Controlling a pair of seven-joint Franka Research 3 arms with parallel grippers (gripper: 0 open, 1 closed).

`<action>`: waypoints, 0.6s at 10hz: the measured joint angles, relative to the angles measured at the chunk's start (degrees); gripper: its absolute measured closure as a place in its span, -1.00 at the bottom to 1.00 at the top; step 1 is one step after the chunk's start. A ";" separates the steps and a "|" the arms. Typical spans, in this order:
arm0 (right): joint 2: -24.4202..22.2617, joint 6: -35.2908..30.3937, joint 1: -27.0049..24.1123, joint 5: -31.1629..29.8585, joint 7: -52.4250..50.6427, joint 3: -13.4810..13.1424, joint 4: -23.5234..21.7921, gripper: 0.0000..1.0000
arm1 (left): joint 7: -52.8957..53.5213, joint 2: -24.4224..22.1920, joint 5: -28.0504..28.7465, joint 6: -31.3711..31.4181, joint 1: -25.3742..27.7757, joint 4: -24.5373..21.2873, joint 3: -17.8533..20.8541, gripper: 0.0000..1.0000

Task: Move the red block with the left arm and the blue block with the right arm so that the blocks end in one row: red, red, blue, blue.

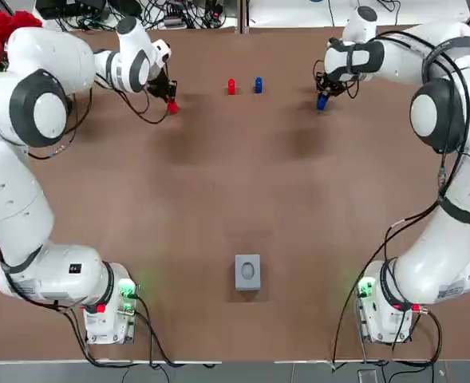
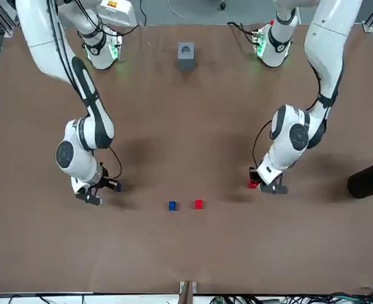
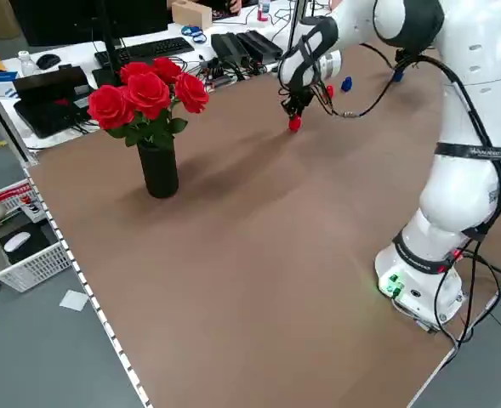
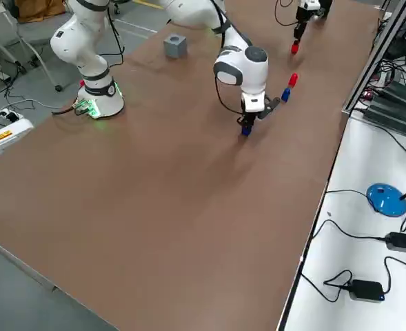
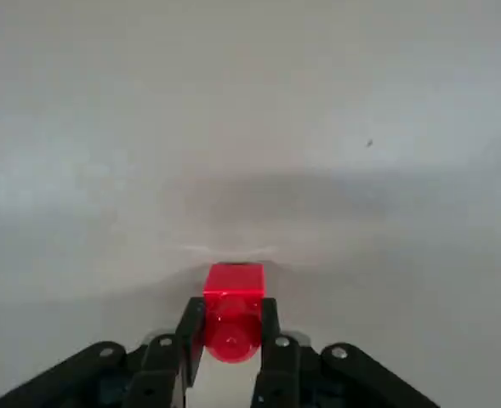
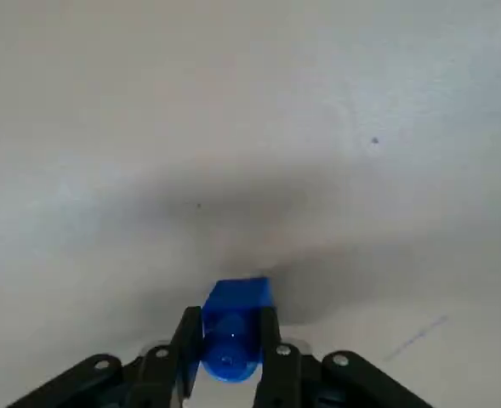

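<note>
Red first: left gripper pinching the held red block between both fingers, at about eleven o'clock on the table in the top view. Low over the surface there; impossible to tell whether touching it or just clear. Blue the same way: right gripper clamped on the held blue block at about one o'clock.

At twelve o'clock, the resting red block and resting blue block just beside each other with a narrow gap, red at nine o'clock of blue. Treat that pair as the middle of the row.

- Bring the held red block to nine o'clock of the resting red one, and the held blue block to three o'clock of the resting blue one.
- Travel low and level, approaching each slot from the outer side, so as not to nudge the resting pair.
- Match the line through the two resting blocks, and leave a gap like theirs.
- Square each held block to its neighbour before lowering.
- Set down flat, spread the fingers only once seated, then lift straight up.

No concern from the small grey block at six o'clock, well apart.
</note>
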 joint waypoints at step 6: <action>2.50 -0.88 1.71 -0.05 5.66 1.47 4.23 0.40 | -12.29 6.58 5.71 -1.61 -4.41 9.83 -0.11 0.40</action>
